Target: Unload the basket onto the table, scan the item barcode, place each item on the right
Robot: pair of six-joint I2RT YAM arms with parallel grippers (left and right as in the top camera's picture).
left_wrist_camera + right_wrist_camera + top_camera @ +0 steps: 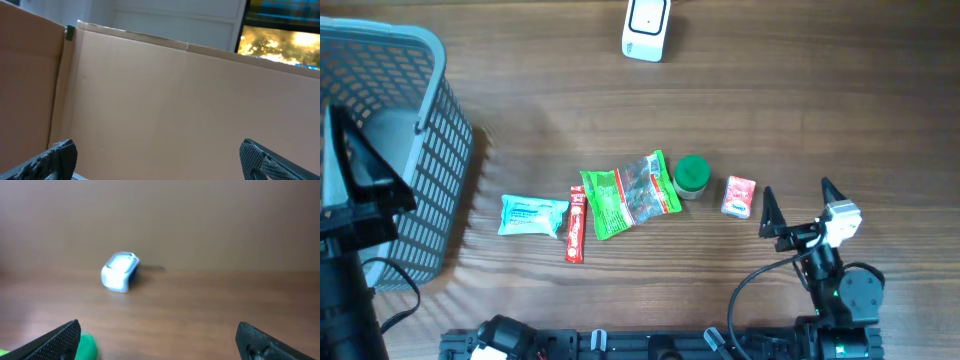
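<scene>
Showing wooden table [770,120], scanner [646,28], cardboard wall [175,110]

The bench [540,110] is brown wood-grain, the scanner [646,28] white, the basket [442,150] grey lattice; packet [532,215] pale blue, stick [576,226] red, bag [625,195] green-and-red, jar [692,175] green, pouch [739,196] red-and-white.

Scanner [646,28] behind the snack bag [630,195], basket [442,170] far to the left.
</scene>
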